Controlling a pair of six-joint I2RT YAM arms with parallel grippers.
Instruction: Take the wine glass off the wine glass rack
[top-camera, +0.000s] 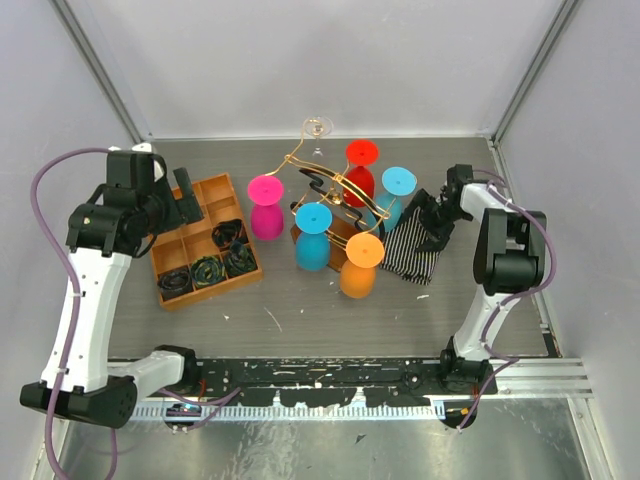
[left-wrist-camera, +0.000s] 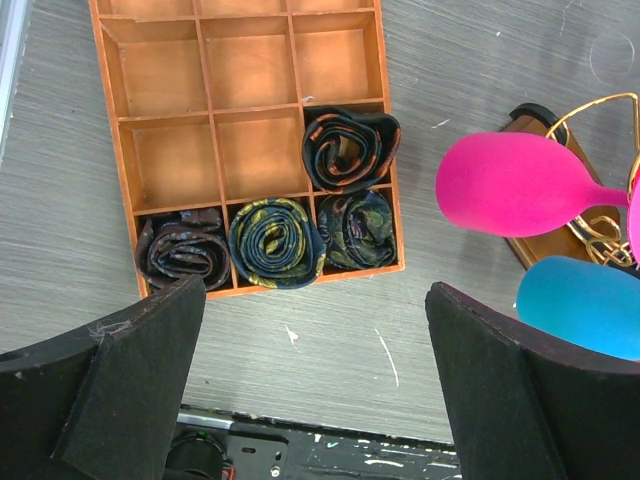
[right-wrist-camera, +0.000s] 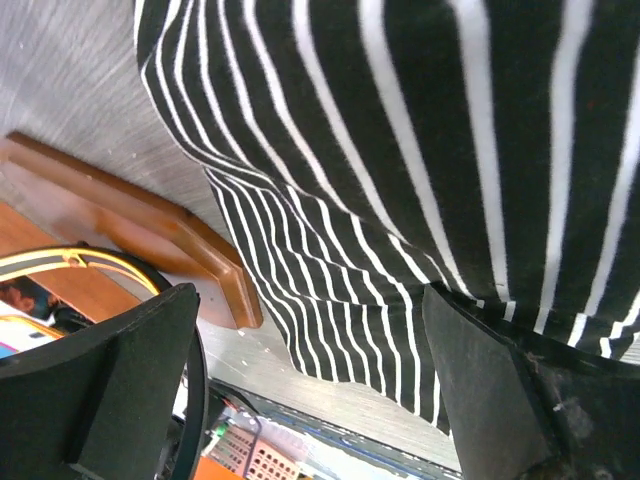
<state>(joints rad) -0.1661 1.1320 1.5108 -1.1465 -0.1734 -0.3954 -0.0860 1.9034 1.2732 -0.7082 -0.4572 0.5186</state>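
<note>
Nothing removed yet: the pink wine glass (top-camera: 265, 212) and others hang on the curly gold wire rack (top-camera: 335, 183); left gripper (left-wrist-camera: 320, 385) and right gripper (right-wrist-camera: 310, 385) spread, empty.

Your left gripper (top-camera: 186, 197) is wide open and empty, fingers (left-wrist-camera: 130, 380) spread, wrist pitched down. Left arm (top-camera: 85, 300) stands tall, elbow bent, on your left side. Right gripper (top-camera: 432, 218) is also fully open and empty, set low. Right arm (top-camera: 500, 262) is folded, wrist reaching inward.

Glasses (top-camera: 266, 215) crowd rack (top-camera: 318, 172); bare table (top-camera: 300, 312) in front; tray (top-camera: 165, 272) left, cloth (top-camera: 412, 252) right
</note>
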